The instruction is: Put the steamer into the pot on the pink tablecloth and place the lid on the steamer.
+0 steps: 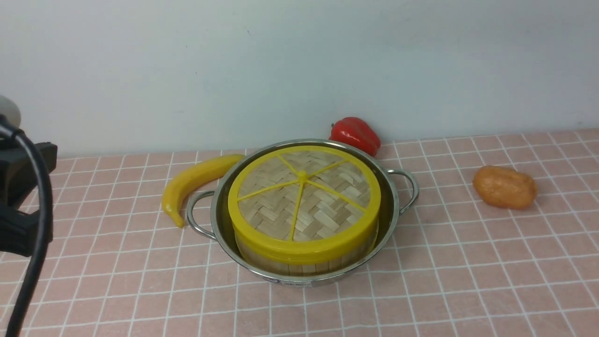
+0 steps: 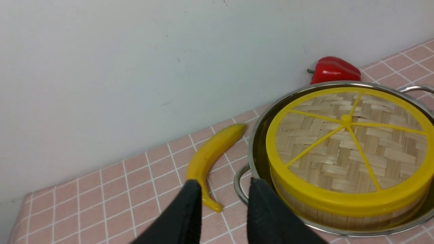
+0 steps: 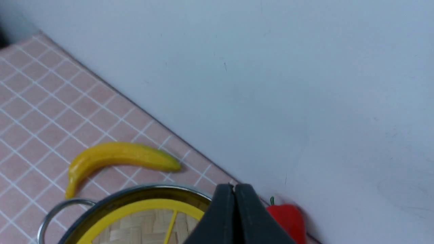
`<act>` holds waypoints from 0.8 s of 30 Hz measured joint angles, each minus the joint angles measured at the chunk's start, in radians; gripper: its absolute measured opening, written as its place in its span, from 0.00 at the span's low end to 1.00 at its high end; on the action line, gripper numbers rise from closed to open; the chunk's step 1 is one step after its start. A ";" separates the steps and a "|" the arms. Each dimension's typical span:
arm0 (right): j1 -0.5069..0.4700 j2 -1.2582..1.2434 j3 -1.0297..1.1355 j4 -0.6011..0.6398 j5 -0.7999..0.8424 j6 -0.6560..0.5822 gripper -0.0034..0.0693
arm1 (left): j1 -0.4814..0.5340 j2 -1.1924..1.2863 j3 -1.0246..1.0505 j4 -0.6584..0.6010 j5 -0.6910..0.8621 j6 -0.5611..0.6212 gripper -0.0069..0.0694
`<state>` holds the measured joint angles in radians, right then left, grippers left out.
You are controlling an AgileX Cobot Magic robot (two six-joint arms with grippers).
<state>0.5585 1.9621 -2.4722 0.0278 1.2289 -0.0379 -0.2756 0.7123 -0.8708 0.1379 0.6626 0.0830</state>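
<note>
Left gripper (image 2: 223, 184): fingers parted, holding nothing, left of the pot (image 1: 388, 210), pointed toward its left handle (image 1: 189, 219); a careless sweep from you could clip that handle or the banana (image 1: 196, 180) beside it. Right gripper (image 3: 234, 189): clenched on nothing, clear of the pot. Pink tablecloth (image 1: 468, 281): bare in front of the pot, your widest room. Steamer (image 1: 299, 267): inside the pot, lid (image 1: 304, 196) seated on top; a knock could unseat it. Red pepper (image 1: 355, 133): behind the pot, against the wall (image 1: 281, 70); little room there.
</note>
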 joint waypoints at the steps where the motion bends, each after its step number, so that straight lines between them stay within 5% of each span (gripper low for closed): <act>1: 0.000 -0.004 0.000 0.000 0.000 0.000 0.03 | 0.000 0.000 0.000 0.000 0.000 0.000 0.34; 24: 0.000 -0.332 -0.003 0.040 0.002 0.045 0.04 | 0.000 0.000 0.000 0.000 -0.060 -0.039 0.35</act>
<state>0.5585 1.6303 -2.4753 0.0680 1.2309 0.0071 -0.2756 0.7123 -0.8708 0.1379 0.6024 0.0440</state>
